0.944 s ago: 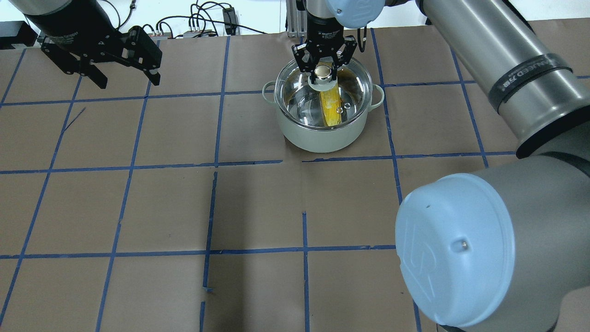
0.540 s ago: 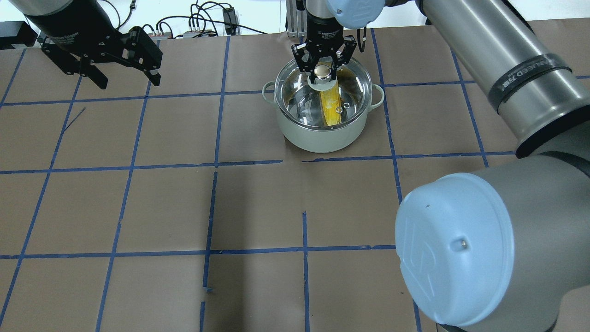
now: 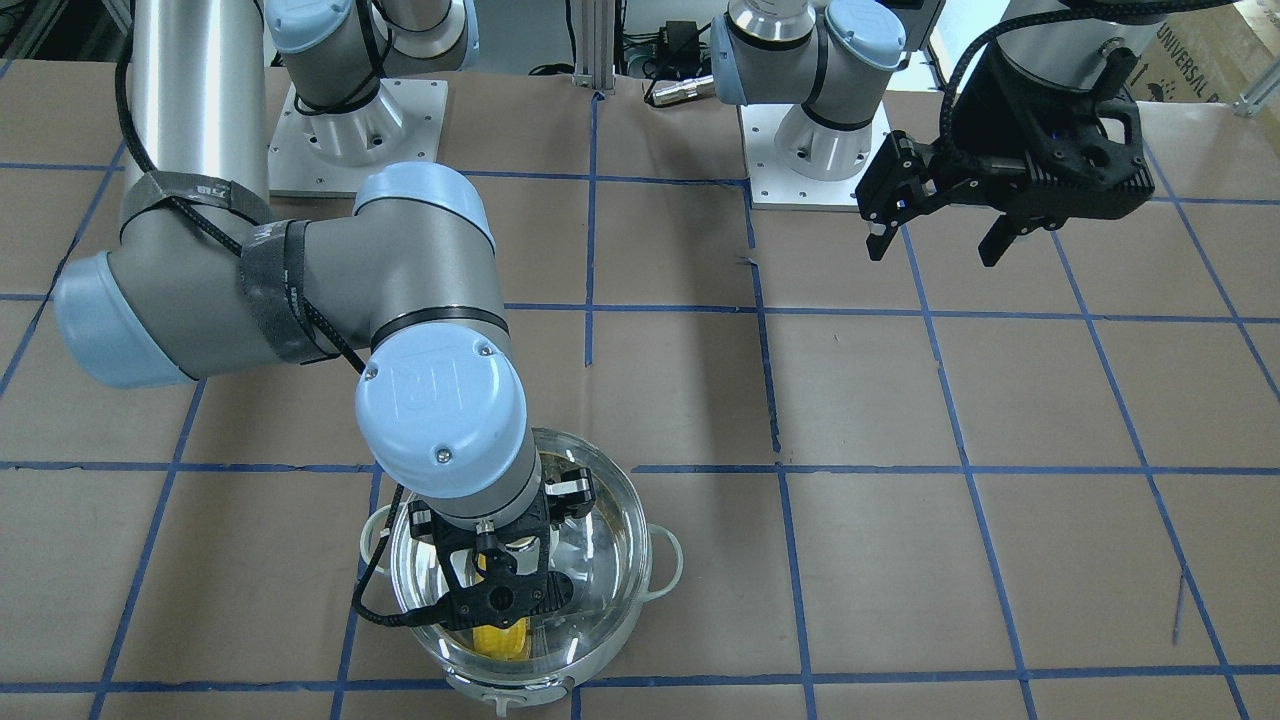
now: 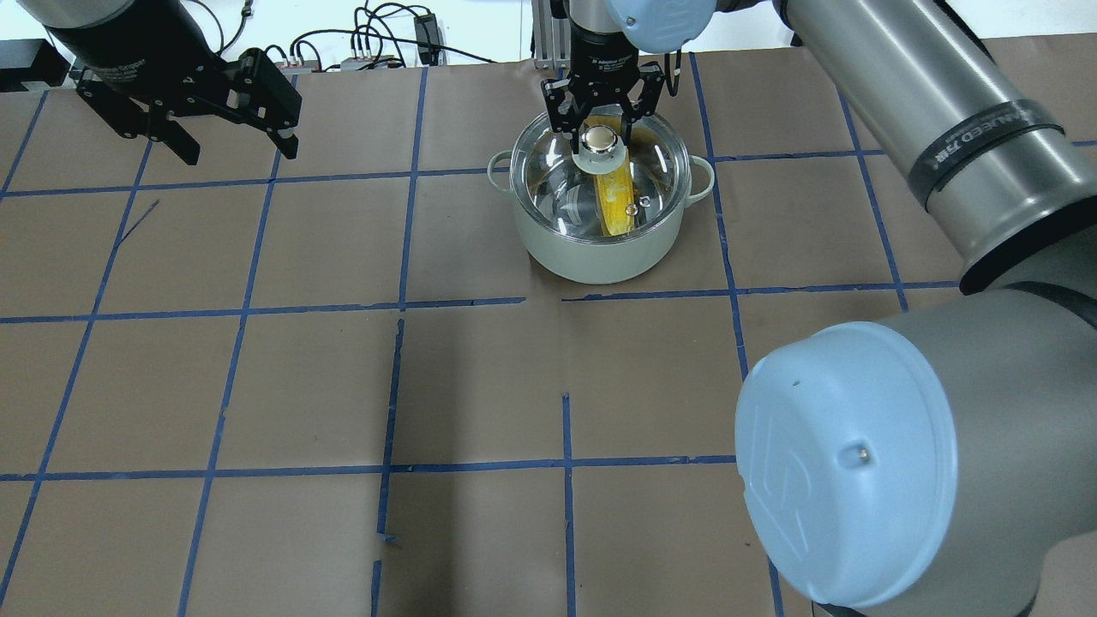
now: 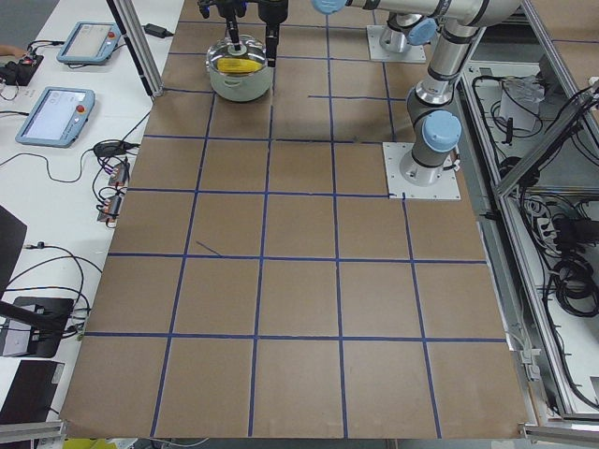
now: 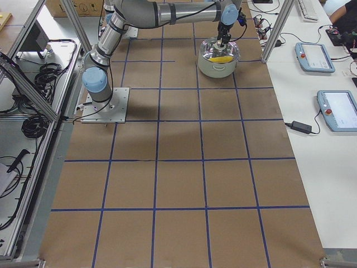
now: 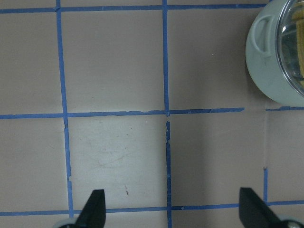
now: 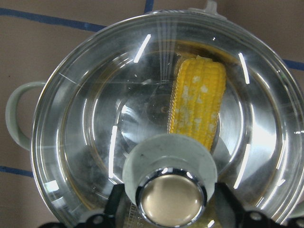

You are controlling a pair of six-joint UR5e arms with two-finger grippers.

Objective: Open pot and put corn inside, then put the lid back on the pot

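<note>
Right wrist-mounted: tool (image 8: 168, 204) seemingly open astride lid (image 8: 142, 107).

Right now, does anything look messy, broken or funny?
Nothing much. The glass lid sits flat on the pot, the corn lies inside, and nothing is spilled. Only the blue tape has small gaps.

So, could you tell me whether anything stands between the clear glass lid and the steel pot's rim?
Nothing visible does: the clear glass domed lid sits on the round steel pot, and the yellow corn cob lies inside, beneath the glass.
</note>
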